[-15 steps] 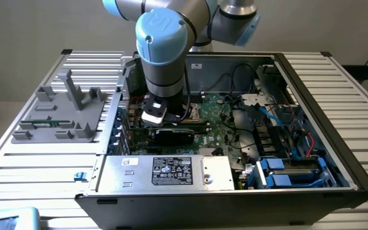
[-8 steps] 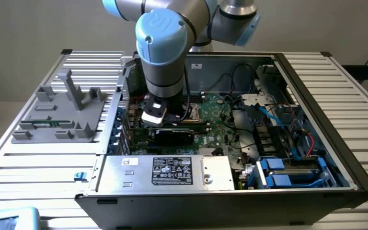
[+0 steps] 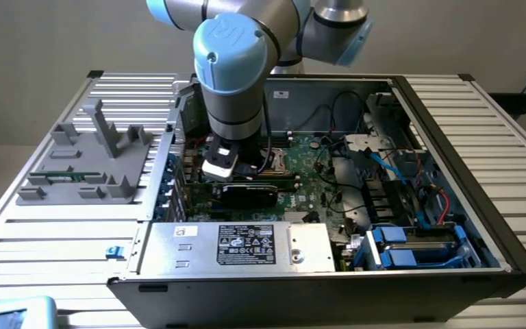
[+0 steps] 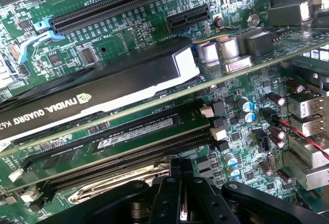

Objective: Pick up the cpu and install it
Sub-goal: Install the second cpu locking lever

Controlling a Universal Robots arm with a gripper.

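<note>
Looking down into an open computer case [image 3: 509,253] that lies on a slatted metal table [image 3: 482,116], we see the robot arm [image 3: 231,75] reaching straight down into the middle of the case. Its gripper [image 3: 219,168] sits low over the green circuit board [image 3: 314,185], just above the black graphics card [image 3: 249,194] and beside the metal socket frame [image 3: 277,161].

In the wrist view, the gripper [image 4: 183,203] appears as dark fingers pressed together, fully closed, with a thin bright sliver between them. We cannot tell whether that sliver is the cpu, and we cannot make out the cpu anywhere else with certainty. Just past the fingertips lies a shiny metal lever [image 4: 123,179] of the socket, and beyond it run two long memory slots [image 4: 133,142], one holding a memory stick [image 4: 139,127]. Further on, the graphics card [image 4: 103,82] stands on edge in its slot.

Toward the front of the case in the exterior view sits a silver box with a black label [image 3: 244,245]. On the table at the exterior view's left rests a grey plastic holder [image 3: 90,161] with upright posts.
</note>
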